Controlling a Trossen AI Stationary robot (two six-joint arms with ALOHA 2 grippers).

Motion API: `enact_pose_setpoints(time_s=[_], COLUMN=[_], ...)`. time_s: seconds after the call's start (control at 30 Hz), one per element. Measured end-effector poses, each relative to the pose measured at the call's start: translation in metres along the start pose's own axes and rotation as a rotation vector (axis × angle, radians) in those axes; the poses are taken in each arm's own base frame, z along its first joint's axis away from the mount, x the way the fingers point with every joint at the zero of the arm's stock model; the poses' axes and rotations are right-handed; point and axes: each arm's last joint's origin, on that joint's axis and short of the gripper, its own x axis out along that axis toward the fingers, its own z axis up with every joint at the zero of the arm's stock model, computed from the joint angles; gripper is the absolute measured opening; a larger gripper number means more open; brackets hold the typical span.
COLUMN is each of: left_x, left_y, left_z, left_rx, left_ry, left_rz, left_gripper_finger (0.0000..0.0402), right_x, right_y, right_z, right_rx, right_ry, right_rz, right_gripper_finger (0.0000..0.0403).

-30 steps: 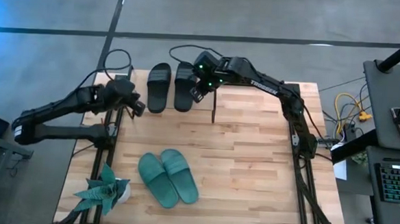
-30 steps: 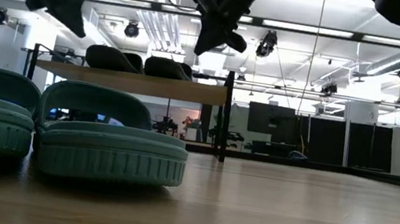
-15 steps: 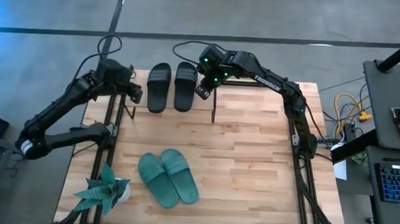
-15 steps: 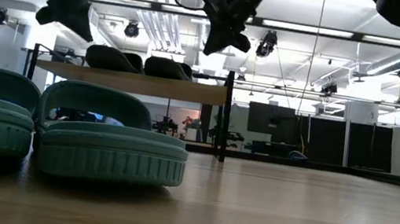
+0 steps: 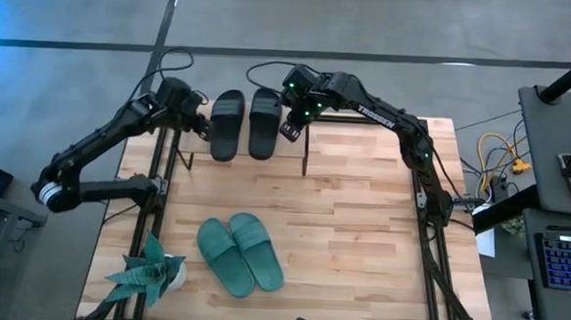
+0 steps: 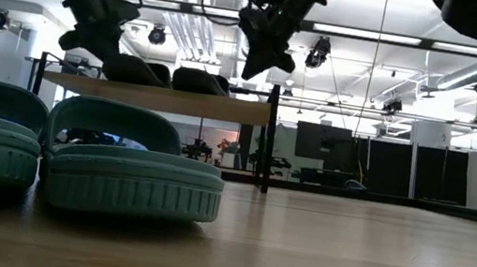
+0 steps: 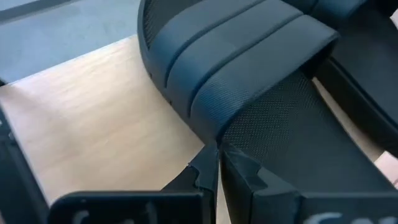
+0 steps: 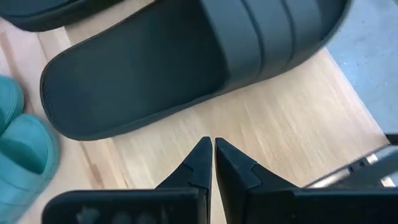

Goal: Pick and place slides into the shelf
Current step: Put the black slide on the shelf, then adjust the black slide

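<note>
Both arms raised, jaws closed.

Even, bright light falls from overhead. In the low view, rows of ceiling lights [image 6: 348, 32] glare white and wash out the ceiling, so the arms above show as dark silhouettes. The near teal slides [image 6: 133, 175] there are soft and out of focus, with a dark shadow beneath them. From above, the table [image 5: 359, 242] is evenly lit with faint shadows; a blue glow tints the floor's upper left corner. Both wrist views are sharp up close.

Green plant [image 5: 148, 273], wooden table [image 5: 360, 233]
</note>
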Motion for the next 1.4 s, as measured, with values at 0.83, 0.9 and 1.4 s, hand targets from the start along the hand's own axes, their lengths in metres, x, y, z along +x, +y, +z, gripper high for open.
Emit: enact_pose_setpoints(time_s=[0.83, 0.9, 1.4], left_x=[-0.005, -0.005, 0.002], left_y=[-0.003, -0.003, -0.002], left_z=[0.006, 0.006, 0.006], left_rx=[0.001, 0.001, 0.025], left_ry=[-0.063, -0.061, -0.04], left_rz=[-0.053, -0.052, -0.041], left_gripper_finger=[0.0001, 0.0001, 0.0001], right_x=[0.042, 0.042, 0.047], right_y=[-0.006, -0.007, 0.004], right_z=[0.003, 0.003, 0.002], right_rx=[-0.073, -0.076, -0.082], right_ry=[0.029, 0.03, 0.036], right_rz=[0.002, 0.017, 0.062], right_gripper_finger=[0.0013, 0.0013, 0.0013])
